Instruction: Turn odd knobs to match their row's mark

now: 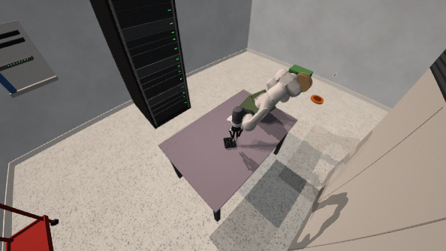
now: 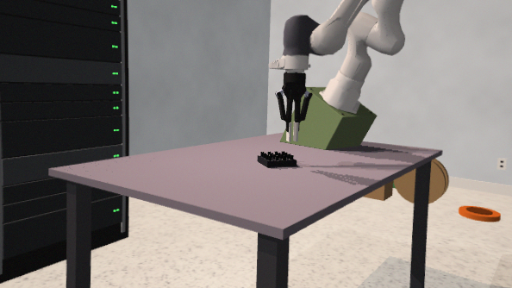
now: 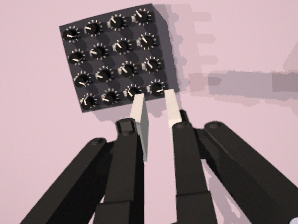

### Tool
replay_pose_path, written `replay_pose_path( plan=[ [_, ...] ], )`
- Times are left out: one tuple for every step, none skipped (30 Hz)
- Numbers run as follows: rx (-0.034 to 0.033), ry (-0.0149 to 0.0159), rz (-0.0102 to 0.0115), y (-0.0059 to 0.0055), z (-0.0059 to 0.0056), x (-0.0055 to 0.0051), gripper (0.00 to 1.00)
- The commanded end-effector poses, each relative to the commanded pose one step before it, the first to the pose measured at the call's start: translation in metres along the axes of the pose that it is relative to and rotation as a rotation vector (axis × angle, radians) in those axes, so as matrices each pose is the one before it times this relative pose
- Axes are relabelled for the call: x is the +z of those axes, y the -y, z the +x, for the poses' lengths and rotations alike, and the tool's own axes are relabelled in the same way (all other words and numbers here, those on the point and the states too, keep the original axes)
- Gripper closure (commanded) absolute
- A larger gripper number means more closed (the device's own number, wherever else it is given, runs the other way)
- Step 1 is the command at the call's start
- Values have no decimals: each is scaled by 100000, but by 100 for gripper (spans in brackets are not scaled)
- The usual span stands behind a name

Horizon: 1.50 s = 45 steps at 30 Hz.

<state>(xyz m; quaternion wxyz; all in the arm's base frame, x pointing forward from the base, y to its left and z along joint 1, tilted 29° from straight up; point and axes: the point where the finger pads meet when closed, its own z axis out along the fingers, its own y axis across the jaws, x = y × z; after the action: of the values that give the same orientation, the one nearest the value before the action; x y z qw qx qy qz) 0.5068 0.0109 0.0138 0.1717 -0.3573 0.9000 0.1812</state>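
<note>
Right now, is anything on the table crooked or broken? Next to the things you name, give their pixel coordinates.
Nothing looks broken. The knob box (image 1: 230, 143) (image 2: 277, 162) (image 3: 120, 59) sits flat on the table (image 1: 203, 152) (image 2: 194, 191) (image 3: 35, 165), and its knobs all look in place. It just looks tilted in the wrist view.

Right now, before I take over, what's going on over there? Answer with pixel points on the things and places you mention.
A white robot arm (image 1: 275, 93) (image 2: 329, 40) holds its black claw (image 1: 234, 140) (image 2: 292, 133) (image 3: 156, 106) above the mauve tabletop (image 1: 203, 140) (image 2: 172, 183) (image 3: 30, 150), near a black box with sixteen small black knobs (image 1: 230, 143) (image 2: 277, 162) (image 3: 119, 57). The claw's pale fingers stand slightly apart with nothing between them, clear of the knobs. No knob is being turned at this moment. The box sits upright on the table; I can't confirm from here whether every row matches.
</note>
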Motion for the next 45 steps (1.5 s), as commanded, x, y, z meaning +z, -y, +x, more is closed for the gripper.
replay_pose_path(
  plan=[
    [332, -38, -194, -51, -58, 199, 88],
    [2, -3, -2, 0, -1, 57, 88],
    [3, -4, -2, 0, -1, 64, 88],
    [3, -4, -2, 0, -1, 71, 88],
    [2, -3, -2, 0, -1, 78, 88],
    [0, 0, 0, 0, -1, 85, 88],
    [0, 0, 0, 0, -1, 91, 88],
    [0, 0, 0, 0, -1, 98, 88],
    [0, 0, 0, 0, -1, 104, 88],
    [0, 0, 0, 0, -1, 109, 88],
    [0, 0, 0, 0, -2, 114, 88],
    [0, 0, 0, 0, 0, 0, 88],
    [0, 0, 0, 0, 0, 0, 88],
    [0, 0, 0, 0, -2, 119, 88],
    [0, 0, 0, 0, -1, 123, 88],
    [0, 0, 0, 0, -2, 126, 88],
    [0, 0, 0, 0, -2, 129, 88],
    [0, 0, 0, 0, -2, 132, 88],
    [0, 0, 0, 0, -1, 134, 88],
    [0, 0, 0, 0, -2, 135, 88],
    [0, 0, 0, 0, -2, 136, 88],
    [0, 0, 0, 0, -2, 136, 88],
    [0, 0, 0, 0, -2, 136, 88],
    [0, 0, 0, 0, -2, 134, 88],
    [0, 0, 0, 0, -2, 132, 88],
    [0, 0, 0, 0, -1, 130, 88],
    [0, 0, 0, 0, -2, 128, 88],
    [0, 0, 0, 0, -2, 124, 88],
    [0, 0, 0, 0, 0, 0, 88],
    [0, 0, 0, 0, 0, 0, 88],
    [0, 0, 0, 0, -2, 120, 88],
    [0, 0, 0, 0, -1, 116, 88],
    [0, 0, 0, 0, -1, 111, 88],
    [0, 0, 0, 0, -2, 106, 88],
    [0, 0, 0, 0, -1, 100, 88],
    [0, 0, 0, 0, -1, 94, 88],
    [0, 0, 0, 0, -1, 88, 88],
    [0, 0, 0, 0, -1, 82, 88],
    [0, 0, 0, 0, -1, 75, 88],
    [0, 0, 0, 0, -1, 68, 88],
    [0, 0, 0, 0, -1, 61, 88],
    [0, 0, 0, 0, -1, 54, 88],
    [0, 0, 0, 0, -1, 47, 88],
    [0, 0, 0, 0, 0, 41, 88],
    [0, 0, 0, 0, 0, 34, 88]
  ],
)
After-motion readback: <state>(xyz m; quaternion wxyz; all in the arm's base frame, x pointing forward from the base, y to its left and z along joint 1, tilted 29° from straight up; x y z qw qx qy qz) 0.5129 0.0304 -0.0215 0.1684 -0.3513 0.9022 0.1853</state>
